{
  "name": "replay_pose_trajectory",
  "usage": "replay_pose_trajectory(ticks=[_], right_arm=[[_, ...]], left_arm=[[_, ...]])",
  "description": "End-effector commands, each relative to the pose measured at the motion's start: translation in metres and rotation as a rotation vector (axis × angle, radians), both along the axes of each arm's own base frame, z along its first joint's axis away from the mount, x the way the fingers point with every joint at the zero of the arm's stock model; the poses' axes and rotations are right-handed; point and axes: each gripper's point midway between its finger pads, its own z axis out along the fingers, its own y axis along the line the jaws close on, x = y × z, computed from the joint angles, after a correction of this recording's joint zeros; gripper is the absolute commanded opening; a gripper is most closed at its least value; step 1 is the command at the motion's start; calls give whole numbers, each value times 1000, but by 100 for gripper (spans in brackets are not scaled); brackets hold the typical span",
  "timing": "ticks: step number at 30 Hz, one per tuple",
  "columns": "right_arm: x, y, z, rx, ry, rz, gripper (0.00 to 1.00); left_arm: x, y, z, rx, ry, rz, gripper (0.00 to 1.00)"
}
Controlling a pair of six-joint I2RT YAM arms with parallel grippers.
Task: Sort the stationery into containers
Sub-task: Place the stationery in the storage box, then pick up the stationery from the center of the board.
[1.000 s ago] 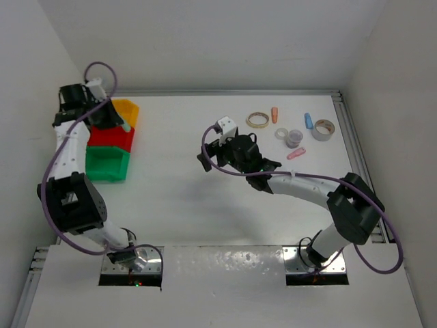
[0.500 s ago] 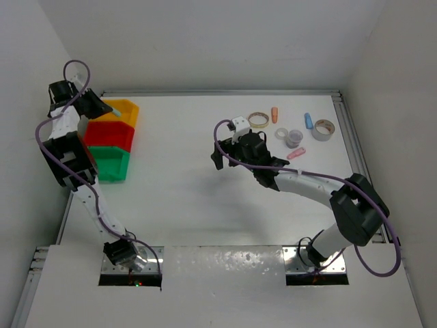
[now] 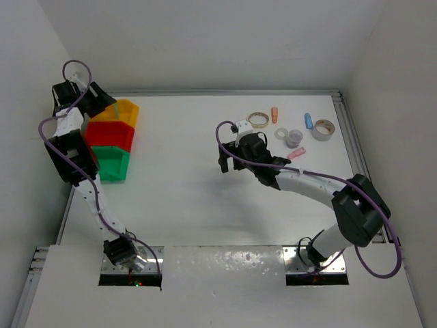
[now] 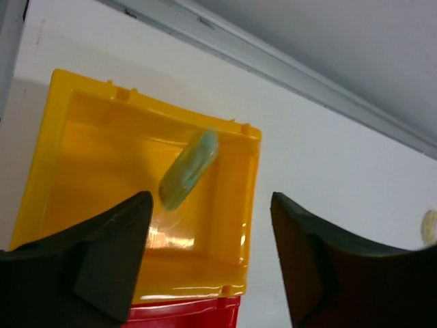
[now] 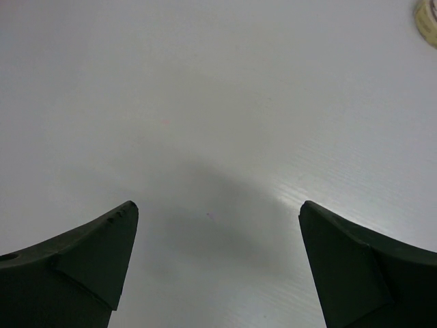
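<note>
The containers stand in a row at the table's left: a yellow bin (image 3: 123,113), a red bin (image 3: 112,137) and a green bin (image 3: 109,163). My left gripper (image 3: 102,104) (image 4: 210,198) hangs open above the yellow bin (image 4: 82,143). A green capsule (image 4: 189,169), blurred, is loose inside that bin below the fingers. My right gripper (image 3: 229,162) (image 5: 217,203) is open over bare table near the middle, with nothing between its fingers. More stationery lies at the back right: a tan tape ring (image 3: 257,120), an orange capsule (image 3: 274,114), a clear tape roll (image 3: 295,139), a pink capsule (image 3: 295,154) and a blue capsule (image 3: 308,121).
A whitish ring (image 3: 282,133) and a grey tape ring (image 3: 323,129) lie among the items at the back right. White walls close in the table's back and sides. A tape ring's edge (image 5: 429,14) shows at the top right of the right wrist view.
My left gripper has opened over the yellow bin and the green capsule has left its fingers. The right gripper has shifted slightly to the right, still open.
</note>
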Motion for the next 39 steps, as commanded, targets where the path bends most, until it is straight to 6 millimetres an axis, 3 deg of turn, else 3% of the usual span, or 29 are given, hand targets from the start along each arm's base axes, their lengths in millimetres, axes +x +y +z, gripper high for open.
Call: replay_pose_trajectory(ticks=[1,4,5,6,7,8,9,10,11,12,14,15,17,18,23,24,27,28,29,30,37,39], right_arm=[[15,-12,50,10,-83,-54,99],[14,-40,51,-32,-31,-112,99],[22,-61,53,-45,-17,-179,99],[16,-80,41,-85,51,-220,99],[17,-93,38,-91,86,-253,80],[20,-119,30,-93,137,-317,59],[19,-137,23,-100,178,-375,37],[12,-152,13,-88,244,-446,20],[11,-176,4,-70,287,-525,16],[10,-186,-1,-50,310,-567,24],[12,-200,-7,-3,325,-636,49],[15,-203,-6,-1,312,-651,55],[21,-213,-8,-25,295,-706,73],[24,-224,-8,-48,277,-754,77],[45,-252,-19,40,304,-943,75],[47,-253,-31,40,326,-964,74],[55,-256,-42,70,345,-1033,74],[59,-259,-52,59,355,-1067,74],[61,-263,-56,50,358,-1084,74],[65,-265,-59,47,354,-1097,73],[93,-270,-84,25,379,-1074,70],[86,-277,-99,-28,435,-1107,68]], left_arm=[[7,7,13,48,-25,8,73],[5,15,39,118,-52,29,80],[3,20,46,142,-57,48,80],[1,20,65,166,-84,55,80],[0,20,75,182,-95,64,80],[-1,21,85,194,-108,71,80],[-5,19,107,217,-142,73,80],[-6,16,117,231,-153,76,80],[-8,12,123,244,-157,80,79],[-13,11,141,269,-182,86,79],[-16,6,145,287,-190,93,78],[-18,3,153,302,-205,93,77],[-20,5,150,321,-186,110,76],[-20,6,146,327,-168,112,76],[-33,0,141,306,-94,92,75],[-37,-3,144,304,-93,86,75],[-50,-12,141,286,-71,60,75],[-55,-16,131,270,-43,54,75],[-59,-18,138,277,-53,48,75],[-63,-21,130,267,-33,42,75],[-80,-21,129,263,-21,43,75],[-82,-20,132,253,-25,46,75]])
